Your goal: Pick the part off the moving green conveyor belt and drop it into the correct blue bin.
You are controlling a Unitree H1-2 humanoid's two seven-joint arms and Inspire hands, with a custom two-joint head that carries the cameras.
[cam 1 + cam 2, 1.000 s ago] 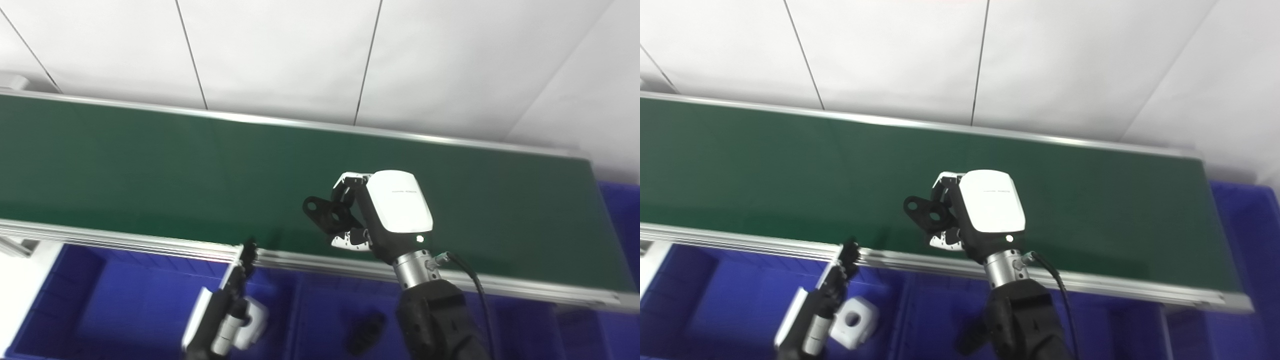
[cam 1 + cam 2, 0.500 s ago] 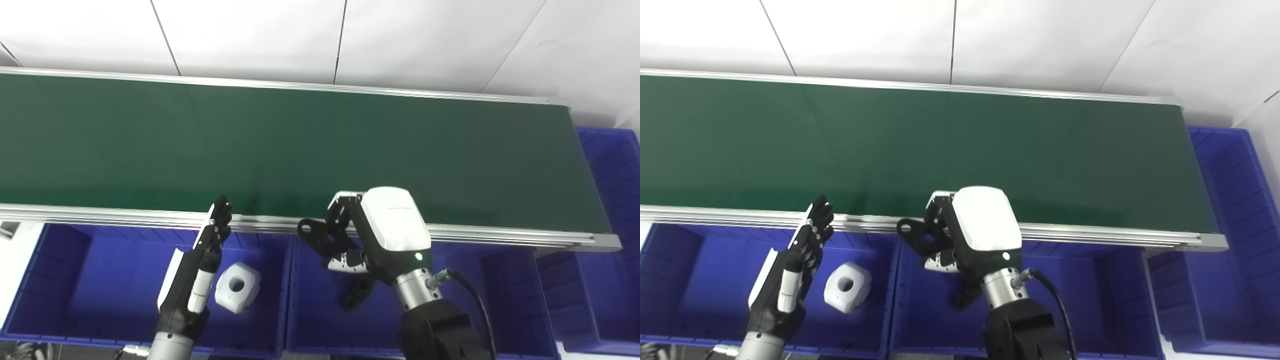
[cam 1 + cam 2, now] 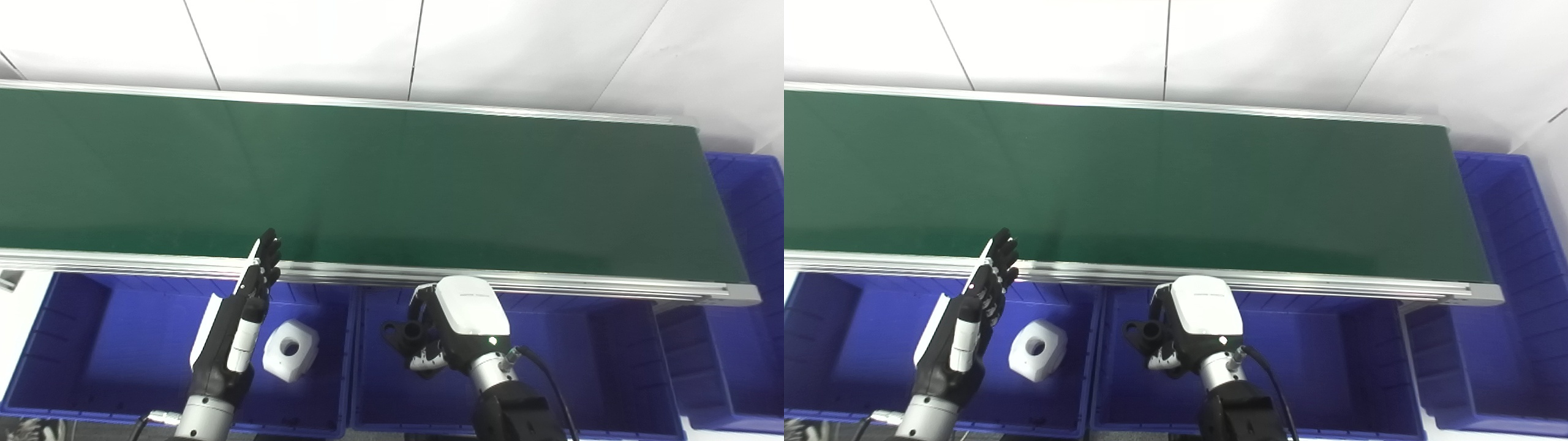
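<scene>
My right hand (image 3: 456,327) is shut on a black part (image 3: 404,334) with round holes, held low inside the middle blue bin (image 3: 563,343). The part juts out to the left of the hand's white back. The green conveyor belt (image 3: 392,184) lies bare across the picture behind the bins. My left hand (image 3: 236,331) is open, fingers straight and pointing up toward the belt's near rail, above the left blue bin (image 3: 92,343). A white part (image 3: 291,350) with a round hole lies in that left bin, just right of the left hand.
A metal rail (image 3: 551,288) runs along the belt's near edge above the bins. Another blue bin (image 3: 756,208) stands at the right end of the belt. White wall panels rise behind the belt.
The camera tilted down early on. My right hand has carried the black part off the belt, over the rail and down into the middle bin. The left hand has barely moved.
</scene>
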